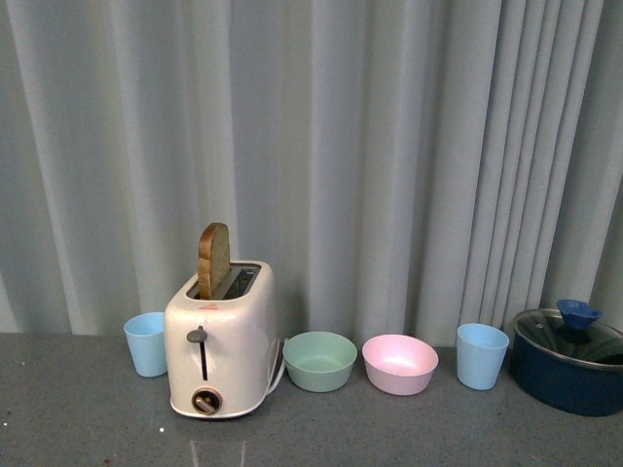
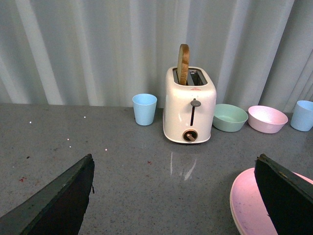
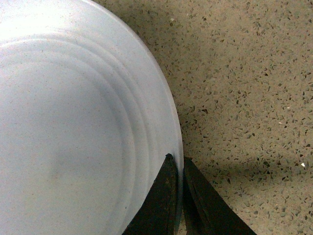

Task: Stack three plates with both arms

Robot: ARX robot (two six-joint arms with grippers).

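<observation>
Blue plate (image 3: pixel 73 122) fills most of the right wrist view, cut off on three sides. Its rim is pinched between the closed fingers of the right claw (image 3: pixel 180 196), over the speckled counter (image 3: pixel 244 73). Pink plate (image 2: pixel 247 205) lies on the counter, nearer than the pink bowl (image 2: pixel 266 119), and is partly hidden by one finger of the left claw (image 2: pixel 173 196), whose fingers stand wide apart with nothing between them. A small red mark on the toaster (image 1: pixel 219 345) is too small to read. The pot (image 1: pixel 569 375) is cut off at the right edge. A pale pleated curtain (image 1: pixel 389 146) hangs behind the grey counter.
</observation>
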